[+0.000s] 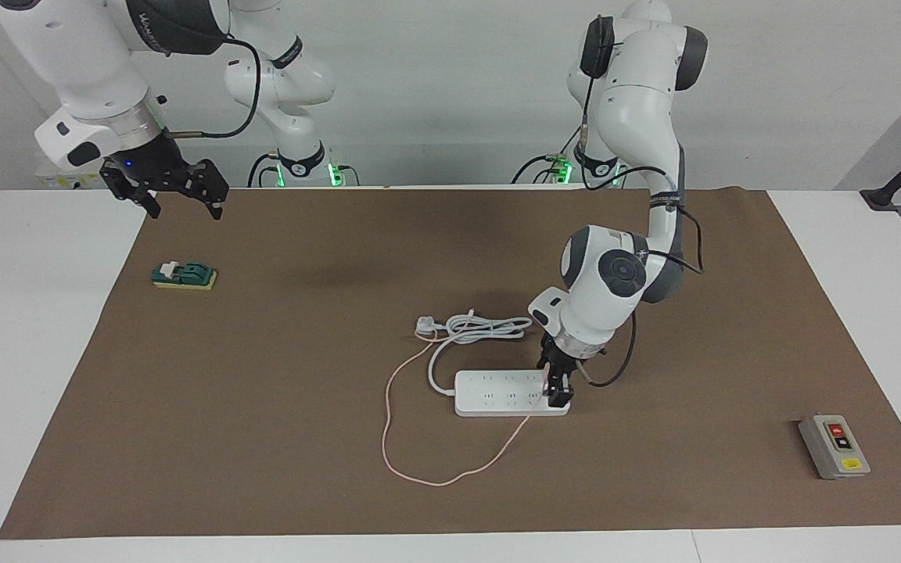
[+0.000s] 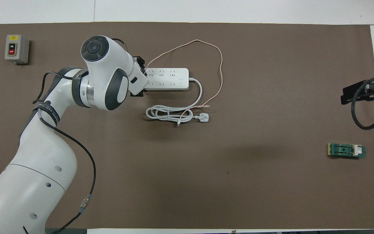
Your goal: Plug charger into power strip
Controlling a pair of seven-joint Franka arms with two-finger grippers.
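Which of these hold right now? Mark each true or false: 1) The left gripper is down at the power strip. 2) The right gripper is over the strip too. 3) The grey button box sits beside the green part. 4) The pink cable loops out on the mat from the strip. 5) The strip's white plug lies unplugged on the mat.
1) True: the left gripper is at the left-arm end of the power strip.
2) False: the right gripper waits up high, near the green part.
3) False: the grey button box and the green part lie at different ends of the mat.
4) True: the pink cable loops there.
5) True: the white plug lies loose by its coiled cord.
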